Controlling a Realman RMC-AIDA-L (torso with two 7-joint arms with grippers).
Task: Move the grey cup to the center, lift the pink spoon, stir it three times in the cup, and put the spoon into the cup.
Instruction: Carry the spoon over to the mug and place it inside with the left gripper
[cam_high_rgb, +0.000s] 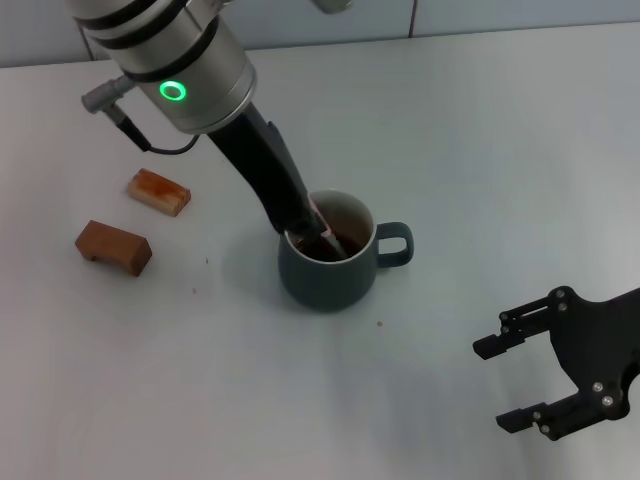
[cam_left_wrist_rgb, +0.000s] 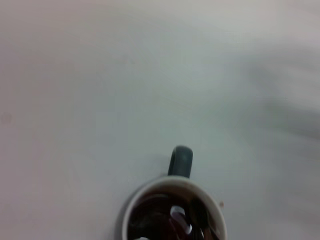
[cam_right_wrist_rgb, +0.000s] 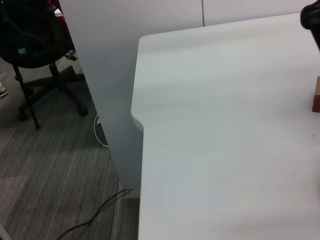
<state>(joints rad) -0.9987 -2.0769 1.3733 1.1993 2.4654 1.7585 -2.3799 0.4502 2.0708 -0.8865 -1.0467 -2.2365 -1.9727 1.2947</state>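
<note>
The grey cup (cam_high_rgb: 327, 268) stands near the table's middle, its handle (cam_high_rgb: 396, 245) pointing right. My left gripper (cam_high_rgb: 313, 234) reaches down into the cup's mouth from the upper left and is shut on the pink spoon (cam_high_rgb: 322, 229), of which only a sliver of pink handle shows at the rim. In the left wrist view the cup (cam_left_wrist_rgb: 150, 197) is seen from above, with the spoon's silver part (cam_left_wrist_rgb: 179, 218) inside its dark interior. My right gripper (cam_high_rgb: 498, 385) is open and empty, parked at the front right, apart from the cup.
Two brown rectangular blocks (cam_high_rgb: 159, 191) (cam_high_rgb: 113, 247) lie left of the cup. The right wrist view shows the table's edge (cam_right_wrist_rgb: 141, 150), a grey partition, an office chair (cam_right_wrist_rgb: 35, 55) on carpet, and one block (cam_right_wrist_rgb: 316, 95) at the frame's border.
</note>
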